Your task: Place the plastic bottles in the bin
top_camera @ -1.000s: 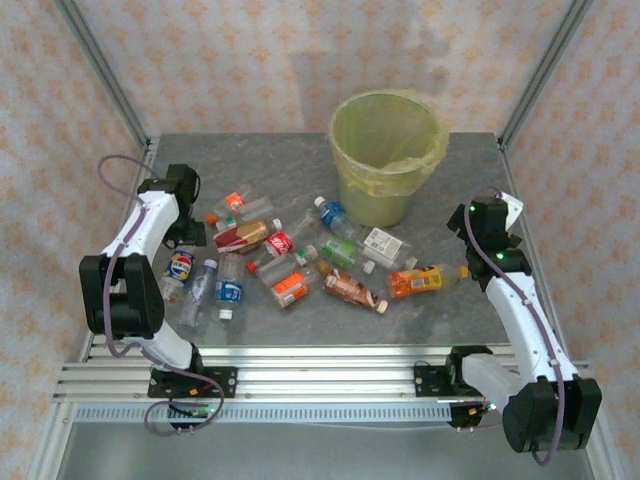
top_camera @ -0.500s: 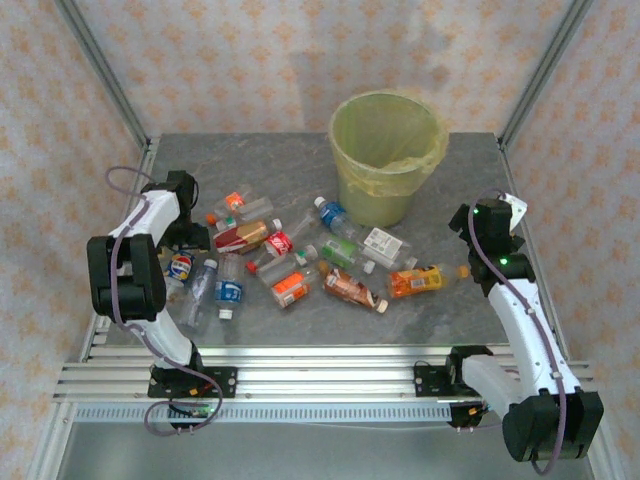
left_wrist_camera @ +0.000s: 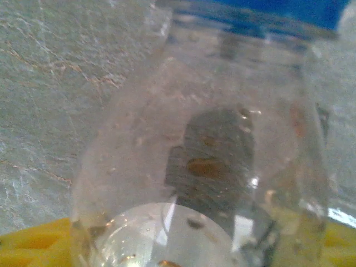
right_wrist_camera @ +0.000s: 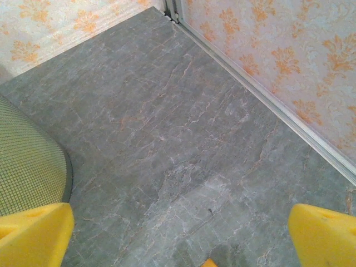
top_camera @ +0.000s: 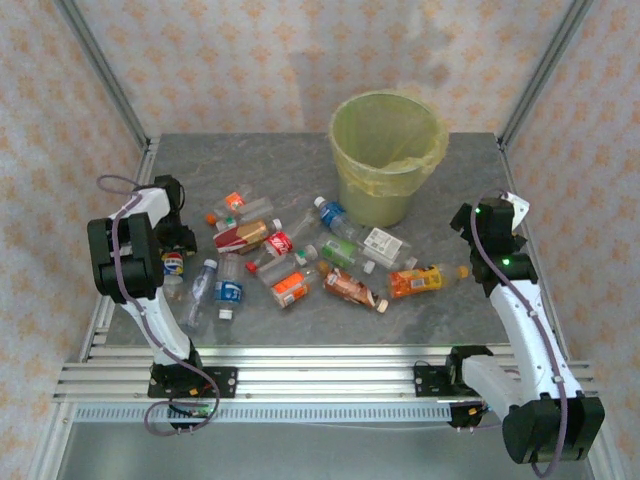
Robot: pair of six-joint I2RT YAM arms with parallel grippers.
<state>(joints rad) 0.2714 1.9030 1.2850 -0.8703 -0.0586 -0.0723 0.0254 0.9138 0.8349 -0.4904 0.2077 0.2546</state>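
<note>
Several plastic bottles (top_camera: 290,262) lie scattered on the grey table in front of the bin (top_camera: 386,160), a tall pale yellow-green basket with a bag liner. At the table's left edge, my left gripper (top_camera: 174,252) points down onto a clear plastic bottle with a blue label (top_camera: 176,266). In the left wrist view that bottle (left_wrist_camera: 200,144) sits between the yellow fingers (left_wrist_camera: 33,245), which press against its sides. My right gripper (top_camera: 490,222) hovers open to the right of the bin, its yellow fingertips (right_wrist_camera: 33,233) wide apart over bare table, with the bin's mesh wall (right_wrist_camera: 28,167) at the left.
An orange-labelled bottle (top_camera: 420,280) lies closest to the right arm. Metal frame posts and patterned walls close off the table's back and sides (top_camera: 525,100). The aluminium rail (top_camera: 320,375) with both arm bases runs along the front edge.
My left arm has folded back toward the left edge, and its gripper has come down over the blue-labelled bottle with the jaws narrowing on it. The right arm has barely shifted.
</note>
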